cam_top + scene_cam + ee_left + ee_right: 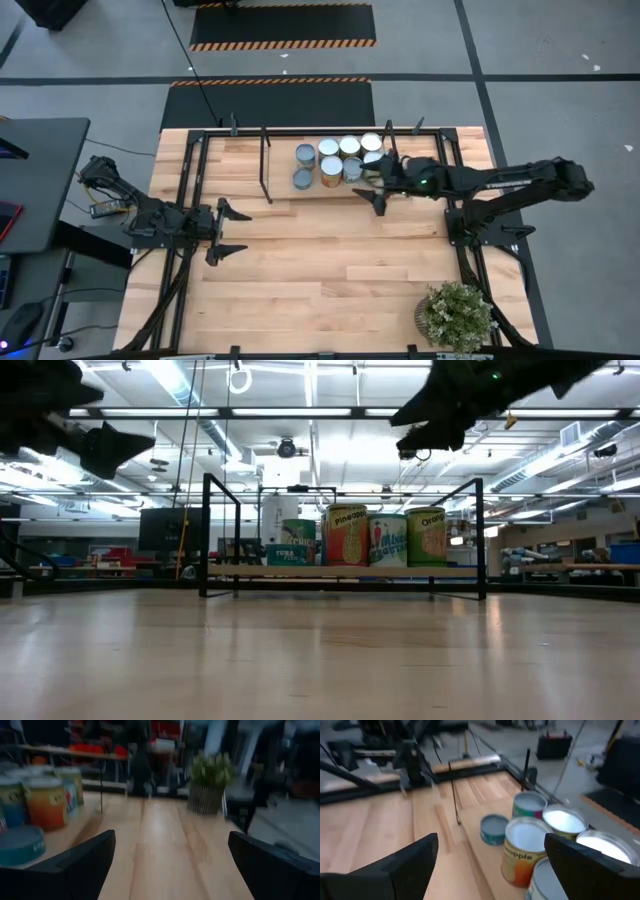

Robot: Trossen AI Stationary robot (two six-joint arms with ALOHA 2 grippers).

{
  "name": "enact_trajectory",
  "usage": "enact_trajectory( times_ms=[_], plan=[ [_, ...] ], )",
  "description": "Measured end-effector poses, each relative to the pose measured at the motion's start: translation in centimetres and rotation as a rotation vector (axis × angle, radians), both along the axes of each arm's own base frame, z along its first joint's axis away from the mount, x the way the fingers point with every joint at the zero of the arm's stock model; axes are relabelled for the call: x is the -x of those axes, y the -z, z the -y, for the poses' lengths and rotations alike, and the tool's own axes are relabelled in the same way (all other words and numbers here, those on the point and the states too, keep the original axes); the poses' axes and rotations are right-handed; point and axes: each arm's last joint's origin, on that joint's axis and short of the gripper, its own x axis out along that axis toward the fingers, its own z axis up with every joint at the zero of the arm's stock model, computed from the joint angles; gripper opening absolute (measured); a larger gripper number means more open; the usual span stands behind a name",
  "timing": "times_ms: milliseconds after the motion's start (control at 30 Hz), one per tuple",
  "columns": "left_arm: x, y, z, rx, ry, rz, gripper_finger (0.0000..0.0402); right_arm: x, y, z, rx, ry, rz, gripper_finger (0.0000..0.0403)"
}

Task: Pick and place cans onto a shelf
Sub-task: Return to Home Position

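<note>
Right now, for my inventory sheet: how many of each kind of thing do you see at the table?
Cans: 8 countable on the shelf; the right gripper, over its right end, partly hides one.
Shelf: 1
Potted plant: 1
Arms: 2, the left gripper over the tabletop.
Total: 12

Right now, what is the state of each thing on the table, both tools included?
cans: all upright, grouped together on the shelf.
shelf: standing on the table, loaded with the cans.
left tool: open, empty, over bare table.
right tool: open, empty, raised beside the cans.
potted plant: upright, at the table's corner.
</note>
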Motion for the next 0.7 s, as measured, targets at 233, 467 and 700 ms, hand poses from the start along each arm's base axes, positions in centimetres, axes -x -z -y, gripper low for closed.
enact_trajectory(
  times_ms=[233,467,700],
  plan=[
    [-0.4,-0.6,-1.4,0.067,-0.201,0.058,0.0393,3.2,1.5,1.7,0.006,-0.047,0.193,0.0373],
    [-1.0,-0.8,-4.0,0.101,-0.388,0.094,0.0393,5.4,2.0,2.3,0.016,-0.067,0.275,0.0373],
    [-1.0,-0.7,-5.8,0.124,-0.487,0.095,0.0393,7.4,2.5,1.8,0.048,-0.052,0.340,0.0373]
  ],
)
